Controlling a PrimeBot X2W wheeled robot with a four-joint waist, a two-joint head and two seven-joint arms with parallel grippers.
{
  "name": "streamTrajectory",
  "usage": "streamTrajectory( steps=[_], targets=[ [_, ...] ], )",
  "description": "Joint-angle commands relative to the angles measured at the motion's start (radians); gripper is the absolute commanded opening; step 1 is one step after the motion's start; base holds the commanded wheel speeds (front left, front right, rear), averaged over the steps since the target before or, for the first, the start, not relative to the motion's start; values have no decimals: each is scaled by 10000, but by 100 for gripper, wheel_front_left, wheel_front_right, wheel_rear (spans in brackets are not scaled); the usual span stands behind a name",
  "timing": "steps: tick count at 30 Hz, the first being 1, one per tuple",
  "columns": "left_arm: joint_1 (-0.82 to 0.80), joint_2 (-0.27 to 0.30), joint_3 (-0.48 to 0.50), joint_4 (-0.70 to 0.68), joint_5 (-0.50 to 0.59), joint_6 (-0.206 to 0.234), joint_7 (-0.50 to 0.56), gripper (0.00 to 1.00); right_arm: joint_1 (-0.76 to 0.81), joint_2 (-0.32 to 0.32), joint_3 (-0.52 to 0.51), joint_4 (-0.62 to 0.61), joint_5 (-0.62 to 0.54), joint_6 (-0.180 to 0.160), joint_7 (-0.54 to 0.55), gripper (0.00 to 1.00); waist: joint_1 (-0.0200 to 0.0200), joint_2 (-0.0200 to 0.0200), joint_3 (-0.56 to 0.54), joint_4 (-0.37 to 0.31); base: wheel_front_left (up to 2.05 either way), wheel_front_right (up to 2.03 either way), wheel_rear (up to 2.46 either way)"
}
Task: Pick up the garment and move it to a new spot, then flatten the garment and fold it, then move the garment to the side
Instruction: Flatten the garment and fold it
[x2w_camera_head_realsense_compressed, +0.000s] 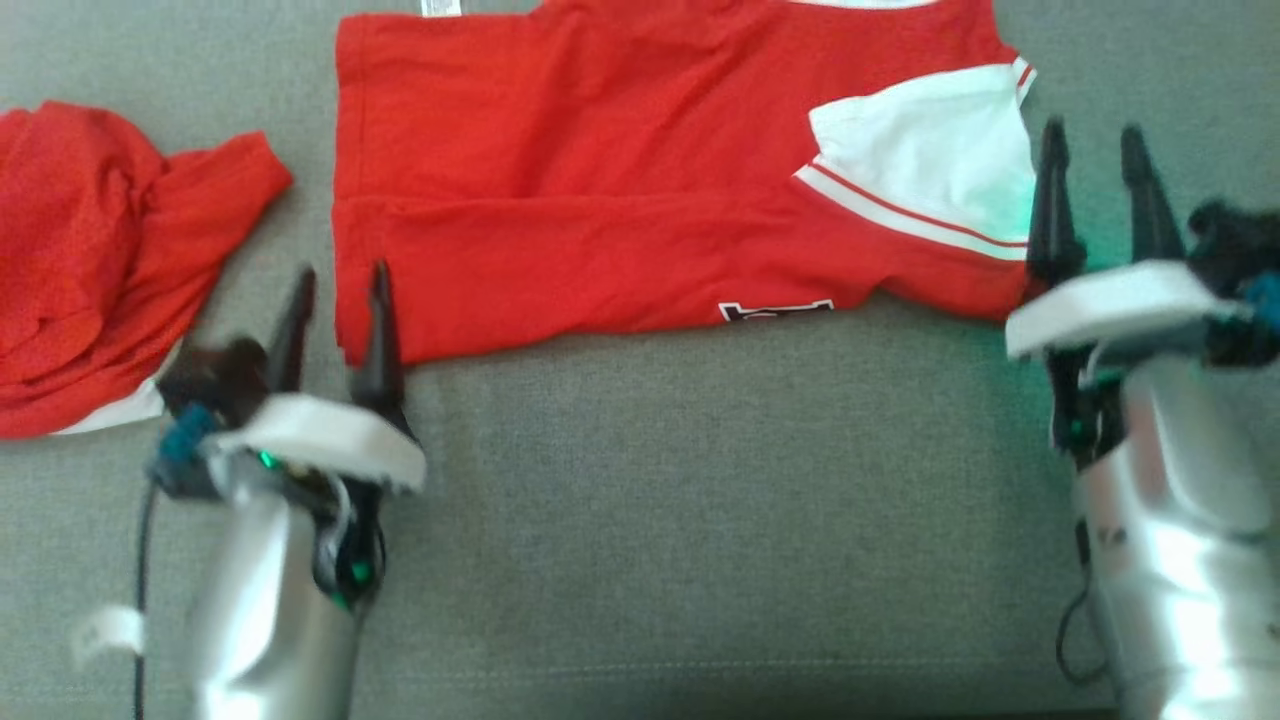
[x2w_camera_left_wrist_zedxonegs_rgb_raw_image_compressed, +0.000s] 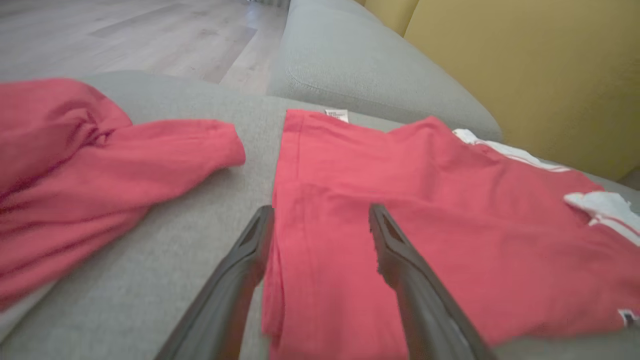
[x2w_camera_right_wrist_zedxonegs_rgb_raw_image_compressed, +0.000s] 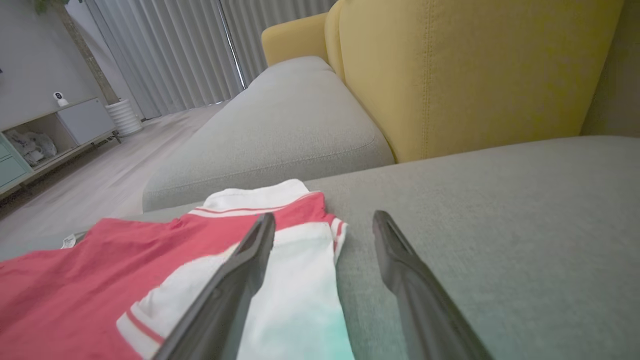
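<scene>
Garment: red-and-white garment (x2w_camera_head_realsense_compressed: 620, 200), folded, on the far part of the seat, long axis running left-right.
My left gripper (x2w_camera_head_realsense_compressed: 342, 275): fingers apart, empty, at its near-left corner.
My right gripper (x2w_camera_head_realsense_compressed: 1091, 130): fingers apart, empty, at its right end.
Surface: grey sofa seat (x2w_camera_head_realsense_compressed: 700, 480); a crumpled red cloth (x2w_camera_head_realsense_compressed: 90, 250) lies apart to the left.
Room: yellow backrest (x2w_camera_right_wrist_zedxonegs_rgb_raw_image_compressed: 475, 70), wood floor (x2w_camera_left_wrist_zedxonegs_rgb_raw_image_compressed: 125, 35).

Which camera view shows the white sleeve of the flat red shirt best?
The head view: the white sleeve lies there nearly whole, seen from above. The right wrist view has it close, but a tool finger crosses it and the frame cuts it. The left wrist view catches a small part at the right edge.
</scene>
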Motion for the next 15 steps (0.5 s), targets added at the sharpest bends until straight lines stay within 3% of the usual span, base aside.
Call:
streamTrajectory(
  steps=[1,7,15],
  targets=[
    [137,197,216,-352,-106,120,-51,100,388,121,276,-277,31,65,-113,100,0,0,-125,-7,0,0,0],
    [687,197,27,-545,-227,303,-51,100,1162,120,790,-144,29,65,-53,100,0,0,-241,-65,0,0,0],
    [672,197,-86,-459,-120,240,-51,100,1083,154,543,302,8,65,254,100,0,0,-187,-94,0,0,0]
  ],
)
